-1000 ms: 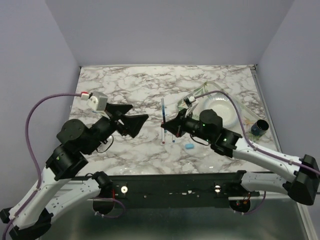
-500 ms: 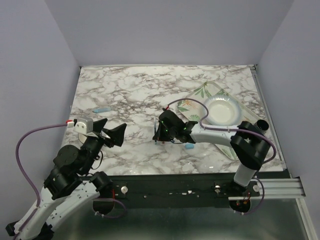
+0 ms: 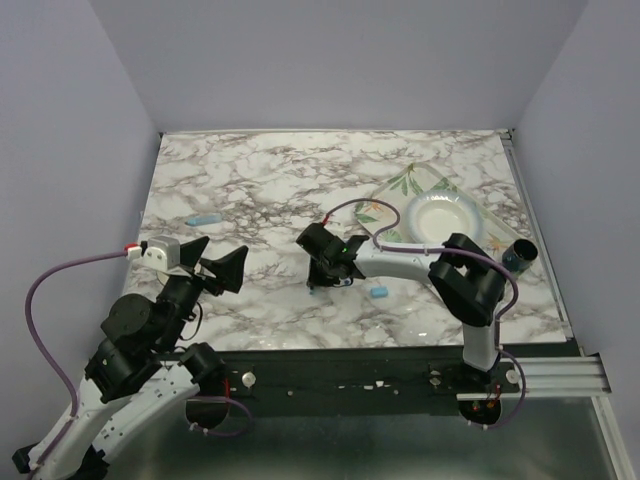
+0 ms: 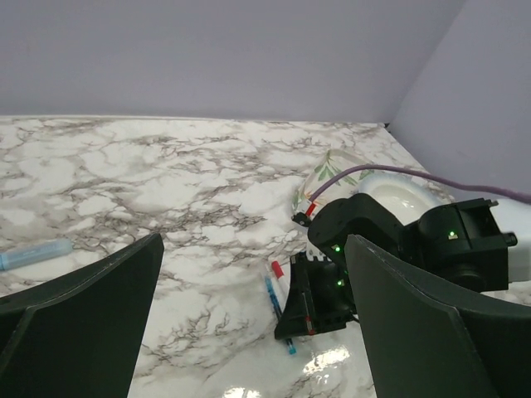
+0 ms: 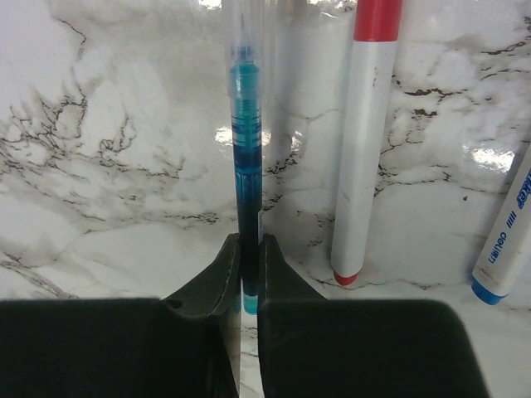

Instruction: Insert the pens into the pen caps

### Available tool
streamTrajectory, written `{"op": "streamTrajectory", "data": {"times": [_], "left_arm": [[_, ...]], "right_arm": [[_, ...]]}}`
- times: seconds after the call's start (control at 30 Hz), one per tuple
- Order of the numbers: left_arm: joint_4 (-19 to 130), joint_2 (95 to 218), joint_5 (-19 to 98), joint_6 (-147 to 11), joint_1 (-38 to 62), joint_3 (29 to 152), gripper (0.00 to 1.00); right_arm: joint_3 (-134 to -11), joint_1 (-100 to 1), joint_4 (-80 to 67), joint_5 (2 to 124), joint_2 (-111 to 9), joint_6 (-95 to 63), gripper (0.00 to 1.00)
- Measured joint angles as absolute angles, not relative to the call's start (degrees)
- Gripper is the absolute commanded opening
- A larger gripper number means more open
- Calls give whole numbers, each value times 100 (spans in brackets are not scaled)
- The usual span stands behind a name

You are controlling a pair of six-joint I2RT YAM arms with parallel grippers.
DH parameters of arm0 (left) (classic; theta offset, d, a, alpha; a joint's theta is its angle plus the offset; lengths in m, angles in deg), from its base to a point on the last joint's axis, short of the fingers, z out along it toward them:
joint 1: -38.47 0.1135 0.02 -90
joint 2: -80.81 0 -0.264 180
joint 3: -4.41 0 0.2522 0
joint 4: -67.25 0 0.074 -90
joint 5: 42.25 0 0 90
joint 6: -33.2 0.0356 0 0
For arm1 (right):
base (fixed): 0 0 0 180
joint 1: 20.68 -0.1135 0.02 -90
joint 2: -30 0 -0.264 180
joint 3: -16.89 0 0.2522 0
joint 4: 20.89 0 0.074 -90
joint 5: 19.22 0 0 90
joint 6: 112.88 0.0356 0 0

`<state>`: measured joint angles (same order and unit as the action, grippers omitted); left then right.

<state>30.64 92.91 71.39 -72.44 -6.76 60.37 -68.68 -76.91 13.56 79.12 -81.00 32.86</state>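
Note:
My right gripper [image 3: 319,274] is low over the marble table, shut on the blue-barrelled pen [image 5: 247,166]. The pen points away from the fingers [image 5: 226,274] and lies along the table. The left wrist view also shows this pen [image 4: 271,292] under the right gripper [image 4: 289,328]. A white pen with red ends [image 5: 361,149] lies just right of it, and a white pen with a blue end [image 5: 506,249] further right. One light blue cap [image 3: 379,292] lies right of the gripper, another [image 3: 203,218] at the far left. My left gripper [image 3: 225,264] is open and empty, held above the table.
A floral tray [image 3: 398,184] holds a white bowl [image 3: 442,218] at the back right. A dark round cup [image 3: 518,255] stands at the right edge. The right arm's purple cable [image 3: 352,206] loops over the tray. The far-left cap also shows in the left wrist view [image 4: 33,253].
The right gripper has moved left and down to the table and still holds the blue pen. The left gripper has pulled back towards the near left.

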Motion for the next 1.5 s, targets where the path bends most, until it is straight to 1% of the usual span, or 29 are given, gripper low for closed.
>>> {"op": "streamTrajectory", "data": {"times": [0.07,0.17,0.3,0.43,0.53,0.6,0.73,0.77,0.83,0.87,0.97,1.0,1.03,1.07,1.1,1.17,1.27,1.37,1.4,1.5], "left_arm": [[3064,9291,7143,-7244,-676,6037,99],[3062,9282,7178,-7244,-676,6037,99],[3062,9278,7298,-7246,-676,6037,99],[3055,9374,7552,-7303,-676,6054,99],[2933,9831,7901,-7487,-676,6220,99],[2784,10288,8098,-7668,-676,6436,99],[2406,11634,8583,-8208,-668,7103,99],[2327,11962,8714,-8411,-641,7247,99],[2216,12443,8806,-8617,-572,7444,99],[2166,12666,8787,-8730,-480,7521,99],[2028,13433,8330,-9307,534,7886,95],[2013,13612,8183,-9460,867,7969,91],[1927,13835,8057,-9838,1214,8065,91],[1877,13905,8013,-10029,1356,8102,91],[1600,14193,7921,-10464,1754,8299,91],[1169,14740,7755,-11185,2241,8729,91],[647,15835,7324,-12216,2969,9416,89],[310,16615,7058,-12962,3286,9743,86],[233,16819,6994,-13176,3347,9813,83],[-223,17623,6789,-13941,3616,10305,82]], "right_arm": [[-6925,-7699,1474,7958,-8111,3304,26],[-6941,-7704,1559,8008,-8104,3306,28],[-6868,-7721,1664,8069,-7991,3280,30],[-6685,-7723,1701,8082,-7573,3138,30],[-6648,-7726,1697,8080,-7086,2995,30],[-6558,-7726,1657,8054,-6686,2906,34],[-6169,-7726,1480,7903,-5691,2659,41],[-6077,-7726,1386,7875,-5503,2604,47],[-5859,-7726,1286,7837,-5040,2499,54],[-5684,-7726,1183,7809,-4693,2416,61],[-5314,-7726,1082,7794,-4030,2279,73],[-5196,-7726,1008,7778,-3858,2224,75],[-5043,-7726,977,7776,-3650,2202,76],[-4925,-7728,966,7778,-3488,2178,77],[-4836,-7730,936,7776,-3364,2171,78],[-4608,-7732,925,7783,-3042,2145,78],[-4434,-7732,921,7787,-2677,2097,78],[-4366,-7732,918,7794,-2411,2040,78],[-4364,-7732,921,7800,-2345,2010,78],[-4364,-7732,925,7868,-2236,1944,78]]}}
